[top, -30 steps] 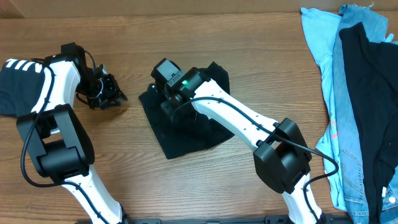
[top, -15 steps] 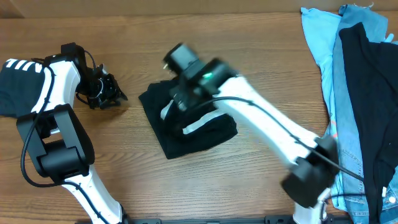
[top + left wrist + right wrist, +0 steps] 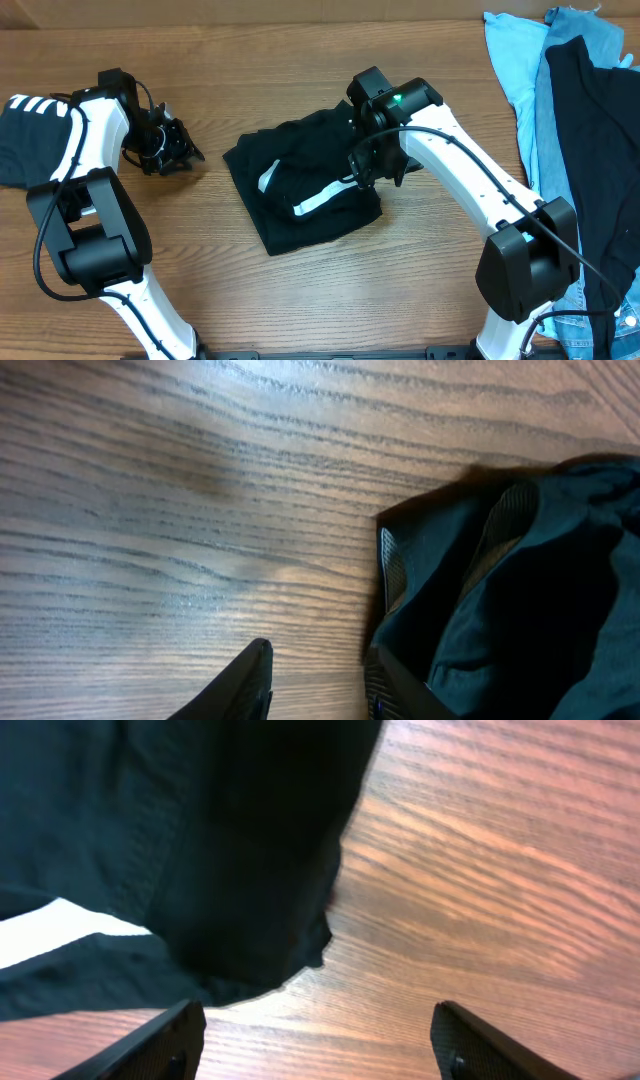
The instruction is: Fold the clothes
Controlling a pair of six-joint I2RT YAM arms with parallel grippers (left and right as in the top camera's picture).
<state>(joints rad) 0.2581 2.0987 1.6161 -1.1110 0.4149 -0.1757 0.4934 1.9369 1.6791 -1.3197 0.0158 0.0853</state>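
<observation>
Left gripper [image 3: 172, 150]: well left of black tee [image 3: 290, 225], unmoved; jaws part-way apart, nothing held.
Black tee: half-folded; since 1 s ago its right side has spread, 2 white strips exposed.
Right gripper [image 3: 372, 168]: swung to tee's right edge, jaws now wide, empty.
Clothes pile [image 3: 590, 150]: far right of tee, untouched.
Read: I judge the fold released; it needs tidying.

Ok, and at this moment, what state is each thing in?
black tee: partly folded, rumpled, lying on the table, not gripped.
right pincer: open, empty, over the tee's right edge.
left pincer: over the table, grip unclear.
clothes pile: unfolded, heaped at the table's right edge.
</observation>
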